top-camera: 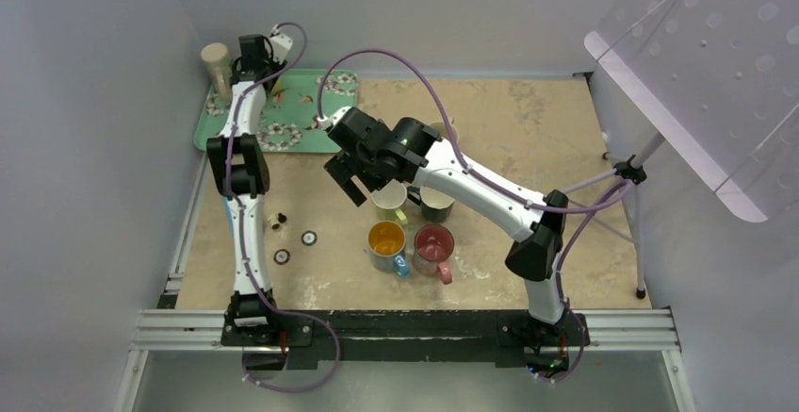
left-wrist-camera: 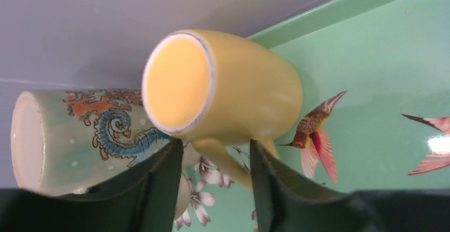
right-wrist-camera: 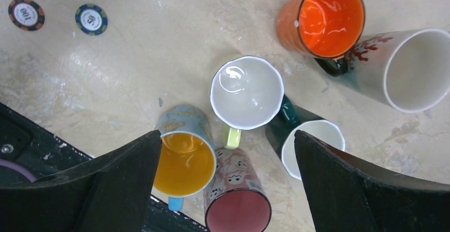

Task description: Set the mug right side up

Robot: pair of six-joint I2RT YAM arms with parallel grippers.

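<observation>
A yellow mug [left-wrist-camera: 249, 94] stands upside down on the green tray [left-wrist-camera: 382, 72], its flat base facing away from the tray. My left gripper [left-wrist-camera: 215, 149] is half open and closing, and its two fingers straddle the mug's handle [left-wrist-camera: 223, 163] without clearly pinching it. In the top view the left gripper [top-camera: 256, 73] is at the tray's [top-camera: 311, 110] far left corner and hides the mug. My right gripper [right-wrist-camera: 227, 135] is wide open and empty, hovering above a cluster of upright mugs; it also shows in the top view [top-camera: 356, 184].
A dragon-patterned cup [left-wrist-camera: 90, 131] stands beside the yellow mug against the wall. Under the right gripper are a white mug [right-wrist-camera: 247, 91], an orange-lined mug [right-wrist-camera: 329, 11], a yellow-lined mug [right-wrist-camera: 183, 163], a pink mug [right-wrist-camera: 239, 211] and a dark green mug [right-wrist-camera: 313, 142]. Poker chips [right-wrist-camera: 91, 18] lie to the left.
</observation>
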